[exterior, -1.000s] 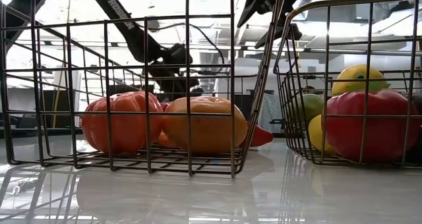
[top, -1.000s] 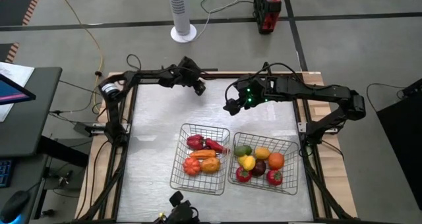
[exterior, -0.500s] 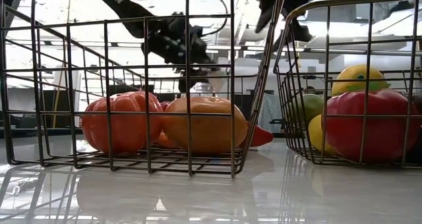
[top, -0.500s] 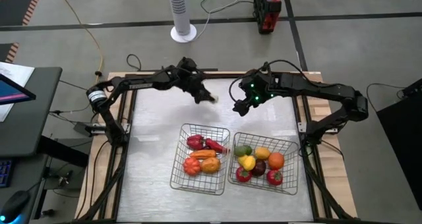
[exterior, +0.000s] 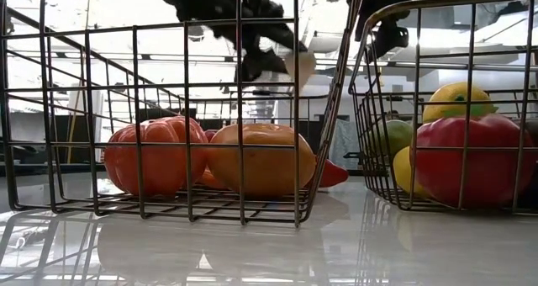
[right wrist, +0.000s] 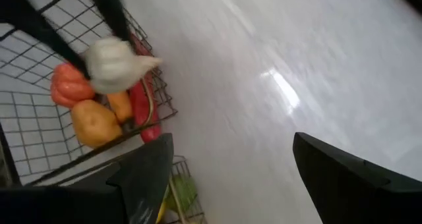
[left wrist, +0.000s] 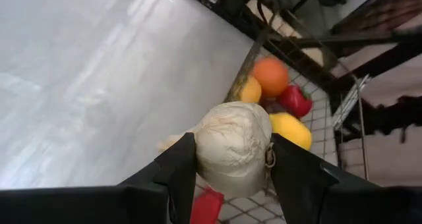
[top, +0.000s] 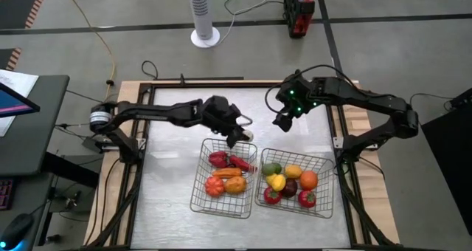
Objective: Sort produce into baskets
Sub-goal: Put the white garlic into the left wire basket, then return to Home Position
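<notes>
The sorting is judged to be nearly finished, since no produce is seen lying loose on the table (top: 169, 170). One whitish piece, a garlic bulb (left wrist: 234, 148) by its look, is held between the two dark fingers of the left gripper (top: 237, 135), whose jaws are closed against its sides, as the left wrist view shows plainly. This gripper is placed over the far edge of the left basket (top: 199, 199), so the bulb hangs just above that basket's rim and is not yet inside it. In the left basket are already gathered a long red pepper (top: 240, 162), a dark red piece (top: 217, 159), a carrot (top: 227, 173), a red tomato-like piece (top: 213, 186) and an orange-yellow one (top: 235, 184). In the right basket (top: 324, 207) are gathered a green piece (top: 271, 168), two yellow ones, an orange (top: 308, 179), a dark purple piece and two red ones. The right gripper (top: 282, 121) is held above the table beyond the right basket; its fingers are spread wide apart and nothing is carried in them. What is left, as far as can be told, is only the lowering and release of the bulb.
</notes>
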